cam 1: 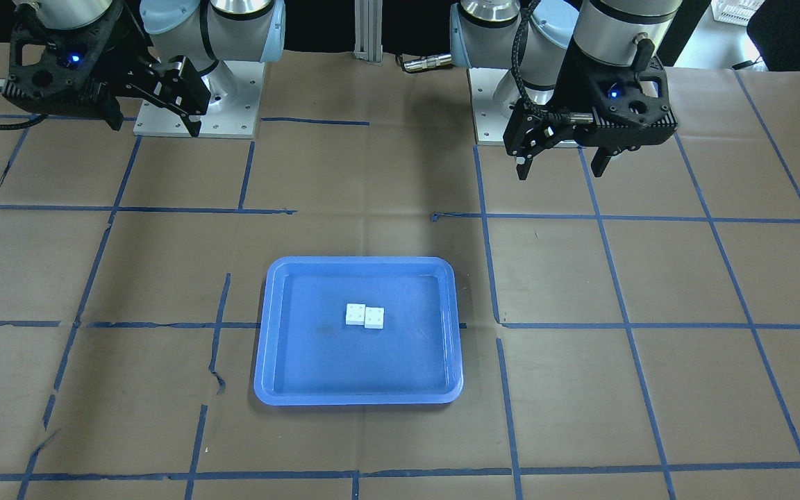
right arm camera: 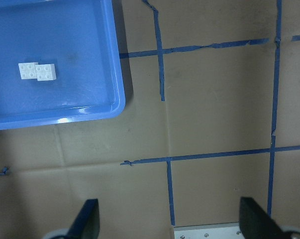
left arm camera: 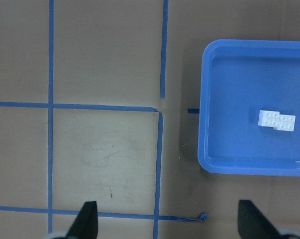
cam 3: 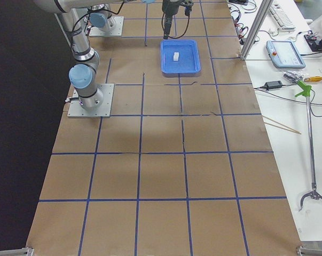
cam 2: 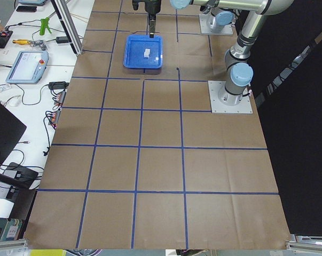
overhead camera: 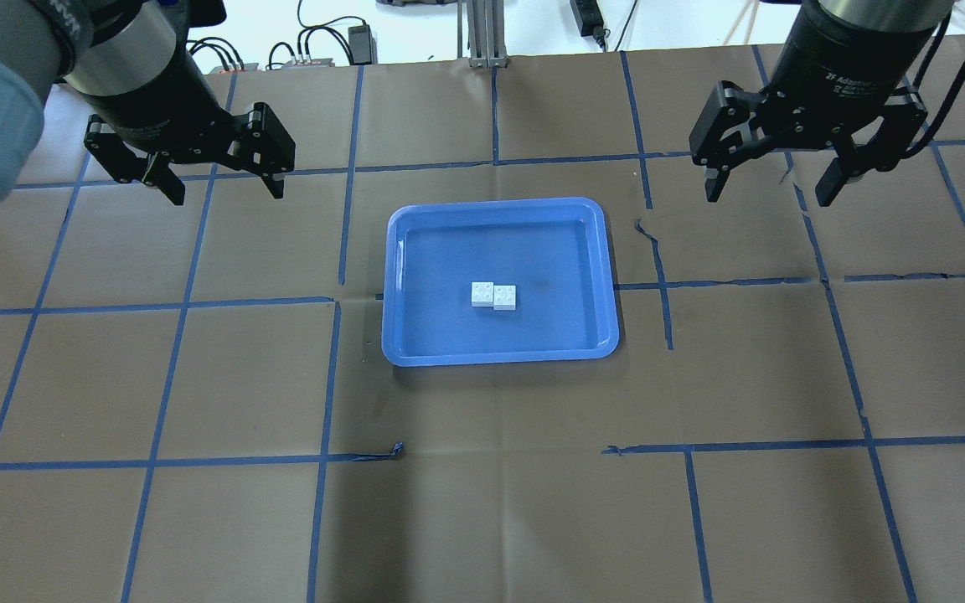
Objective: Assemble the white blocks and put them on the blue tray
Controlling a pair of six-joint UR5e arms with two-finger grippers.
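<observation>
Blocks (overhead camera: 493, 296) well inside tray (overhead camera: 499, 357) rim

Both arms (cam 1: 619, 28) show silver tubes, pale blue joint caps, black jaws and black cables.

left gripper (overhead camera: 224, 193): aloft, pointing down, jaws wide apart | right gripper (overhead camera: 769, 198): aloft, pointing down, jaws wide apart

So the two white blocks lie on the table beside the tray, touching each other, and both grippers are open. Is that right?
Not quite. The blocks lie inside the tray, near its middle, not on the table beside it; the overhead view shows this. The rest holds: they touch each other, and the left gripper and right gripper are both open.
</observation>
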